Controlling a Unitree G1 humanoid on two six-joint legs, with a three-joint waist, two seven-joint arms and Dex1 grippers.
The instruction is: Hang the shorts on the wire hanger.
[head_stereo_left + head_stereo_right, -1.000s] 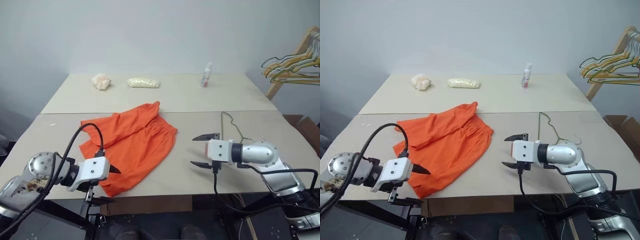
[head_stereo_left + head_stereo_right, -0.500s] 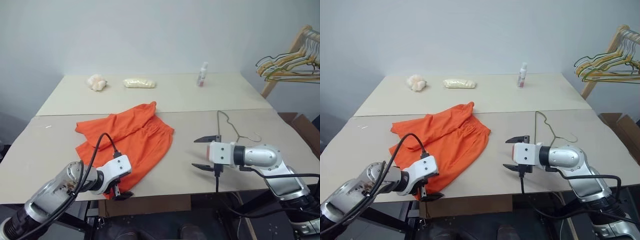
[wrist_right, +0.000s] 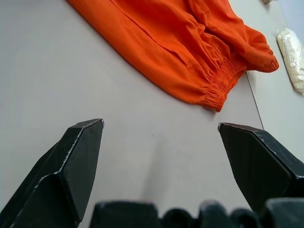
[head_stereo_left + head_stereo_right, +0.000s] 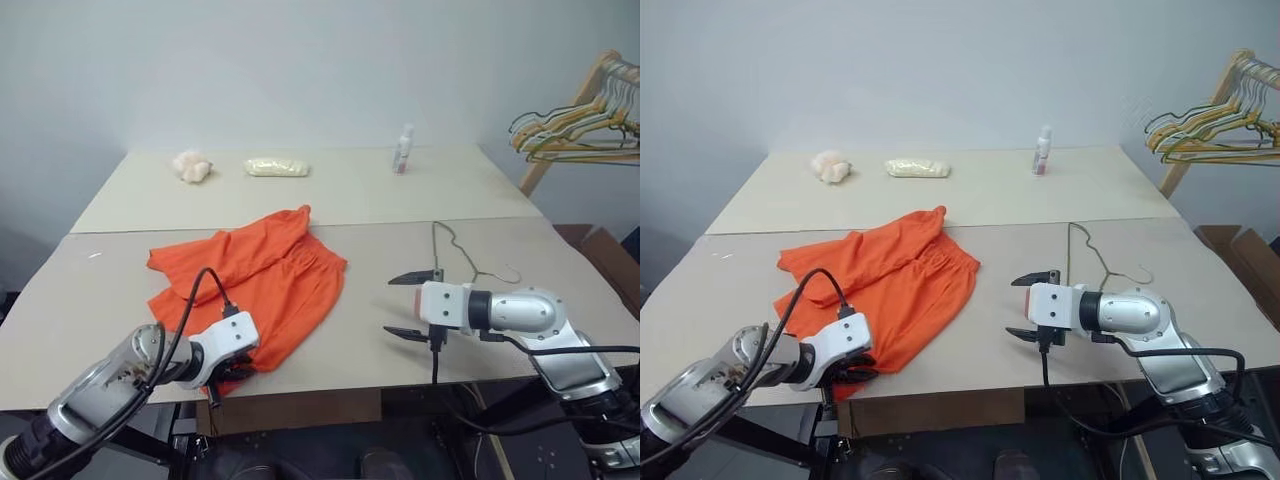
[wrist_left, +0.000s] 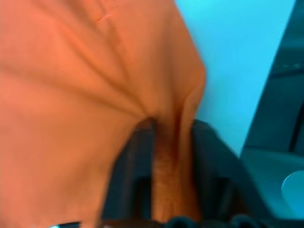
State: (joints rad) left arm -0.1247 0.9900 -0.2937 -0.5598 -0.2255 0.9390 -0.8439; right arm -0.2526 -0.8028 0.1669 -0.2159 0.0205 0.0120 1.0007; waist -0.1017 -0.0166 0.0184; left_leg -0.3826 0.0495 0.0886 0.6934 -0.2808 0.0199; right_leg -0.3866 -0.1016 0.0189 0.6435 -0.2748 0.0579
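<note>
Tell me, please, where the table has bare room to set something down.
Bare table lies left of the shorts, and between the shorts and the far white bottle. It is crowded right of the shorts, around the right gripper and wire hanger.

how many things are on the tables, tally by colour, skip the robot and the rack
orange: 1, the shorts
grey: 1, the wire hanger
white: 1, the bottle
peach: 1, a crumpled lump
pale yellow: 1, a packet
total: 5
</note>
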